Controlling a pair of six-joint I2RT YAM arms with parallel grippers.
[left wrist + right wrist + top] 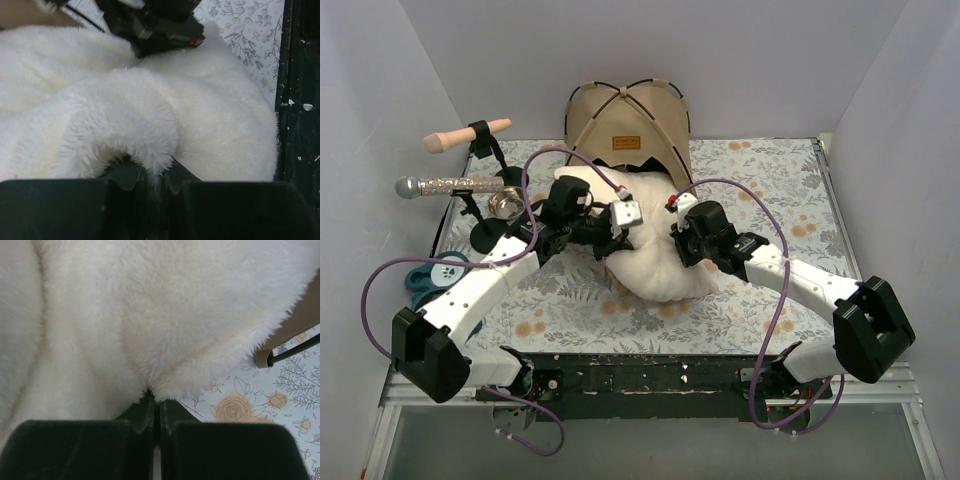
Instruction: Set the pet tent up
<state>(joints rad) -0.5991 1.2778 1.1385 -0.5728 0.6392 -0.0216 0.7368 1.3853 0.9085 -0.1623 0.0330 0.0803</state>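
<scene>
We are finding the tent (630, 122) standing at 12 o'clock on the table (775, 190), at the far edge. Its dome is raised, black poles are arching over the tan fabric, and the brown label is facing the arms. The pillow (660, 265) is lying at the centre of the table, and its far end is reaching the foot of the tent. The left gripper (148, 176) is coming onto the pillow from 9 o'clock. Its fingers are drawn nearly together and are pinching a raised fold of the fleece. The right gripper (154, 401) is coming in from 3 o'clock. Its fingers are showing only a thin slit between them and are nipping the pillow's edge at their tips. In the right wrist view, a tan tent corner with a black pole end is sitting at 3 o'clock, just beside the pillow's rim. At 9 to 10 o'clock on the table we are noting a microphone (450, 185), a wooden handle (468, 135) on a black stand, and a metal bowl (503, 205), all apart from the tent.
</scene>
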